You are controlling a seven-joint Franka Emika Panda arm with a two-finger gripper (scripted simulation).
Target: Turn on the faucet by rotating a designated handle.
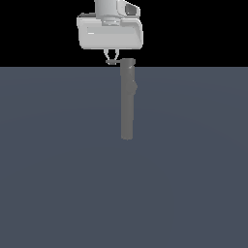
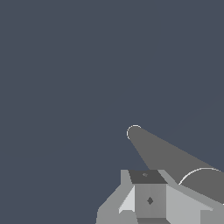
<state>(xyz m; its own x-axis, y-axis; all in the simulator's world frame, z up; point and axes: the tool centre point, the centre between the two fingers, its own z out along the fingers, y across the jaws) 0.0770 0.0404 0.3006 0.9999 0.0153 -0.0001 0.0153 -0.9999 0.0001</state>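
Note:
The faucet (image 1: 127, 99) is a tall slim grey column standing on the dark floor, with a small bump on its side. Its handle (image 1: 116, 62) is a thin short rod sticking out from the cap toward the exterior view's left. My gripper (image 1: 112, 59) hangs straight down from above, fingers close together, with its tips at the rod's outer end, just beside the cap. In the wrist view the faucet (image 2: 162, 153) is seen from above, running down to its foot. The gripper (image 2: 146, 177) covers the handle there. A dark grey block shows between the fingers.
A flat dark blue-grey floor (image 1: 58, 169) spreads around the column in both views. The white hand body (image 1: 110, 31) sits above the cap against a black background.

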